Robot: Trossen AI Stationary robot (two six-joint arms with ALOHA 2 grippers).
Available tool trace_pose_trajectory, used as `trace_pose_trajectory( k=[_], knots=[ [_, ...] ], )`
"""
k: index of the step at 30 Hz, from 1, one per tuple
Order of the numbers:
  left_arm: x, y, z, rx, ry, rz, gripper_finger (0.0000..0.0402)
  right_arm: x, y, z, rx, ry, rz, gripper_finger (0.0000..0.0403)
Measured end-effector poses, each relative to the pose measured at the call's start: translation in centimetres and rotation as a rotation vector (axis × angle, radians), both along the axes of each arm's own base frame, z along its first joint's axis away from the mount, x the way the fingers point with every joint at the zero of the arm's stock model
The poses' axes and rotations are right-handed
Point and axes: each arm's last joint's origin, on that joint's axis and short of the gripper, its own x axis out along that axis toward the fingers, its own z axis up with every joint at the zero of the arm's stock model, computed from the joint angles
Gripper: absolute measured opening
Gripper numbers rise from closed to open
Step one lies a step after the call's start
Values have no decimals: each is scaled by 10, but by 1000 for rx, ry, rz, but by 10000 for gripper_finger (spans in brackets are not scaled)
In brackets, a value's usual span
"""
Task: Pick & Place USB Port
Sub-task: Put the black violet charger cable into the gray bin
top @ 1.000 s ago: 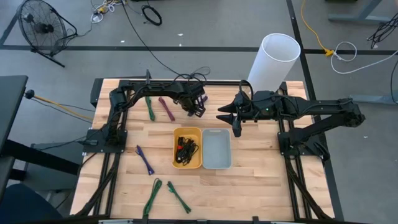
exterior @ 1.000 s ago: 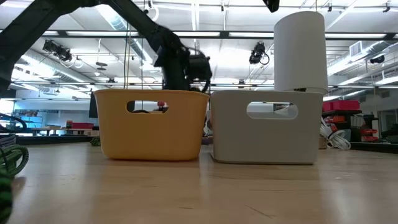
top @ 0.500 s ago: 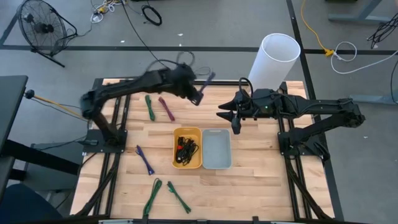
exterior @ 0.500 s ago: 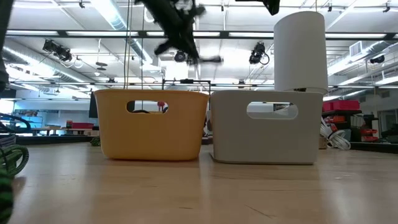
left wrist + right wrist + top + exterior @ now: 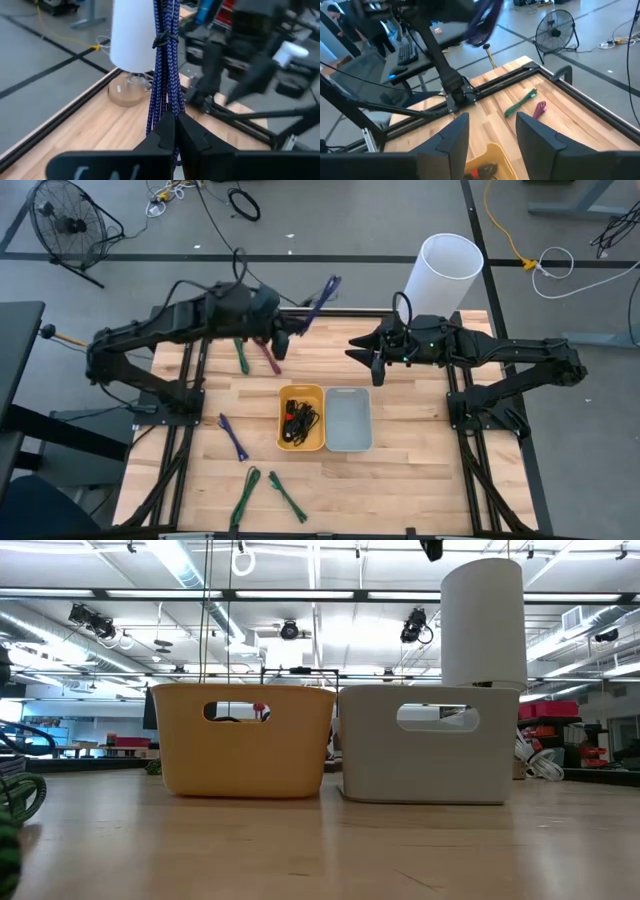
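Note:
A bundled blue braided USB cable is up in the air over the table's far side, with my left gripper shut on it. In the high view the cable sticks out from the left gripper toward the far right. My right gripper hovers open beyond the grey bin, with nothing between its fingers. The yellow bin holds dark cables and stands against the grey bin's left side. My left gripper pinches several strands of the cable bundle near one end between its two fingers. The fingers point nearly level toward the table's right side and lie across the bundle. The bundle runs on above the fingertips, lifted clear of the table.
A tall white cylinder stands at the far right corner. On the far left lie a green cable and a maroon cable. A purple one and two green ones lie near the front left.
My left gripper has risen high from the tabletop beyond the yellow bin and drawn back toward the table's left edge. It has tipped from pointing down to nearly level. The blue cable has come up with it, clear of the table.

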Motion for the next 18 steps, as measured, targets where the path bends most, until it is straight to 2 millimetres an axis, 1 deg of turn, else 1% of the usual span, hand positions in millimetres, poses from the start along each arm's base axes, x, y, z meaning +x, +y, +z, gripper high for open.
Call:
trace_pose_trajectory(
  k=[4,7,10,13,18],
  knots=[
    [1,-24,3,56,-6,-64,5,0,0,1,1,-13,4,162],
    [3,-40,2,85,1,-76,5,1,0,2,15,-29,6,162],
    [5,-52,1,107,5,-75,5,2,1,5,28,-61,44,162],
    [7,-60,0,118,-4,-73,5,3,3,10,36,-109,93,162],
    [12,-64,1,117,-30,-81,5,4,4,20,34,-212,133,162]
  ],
)
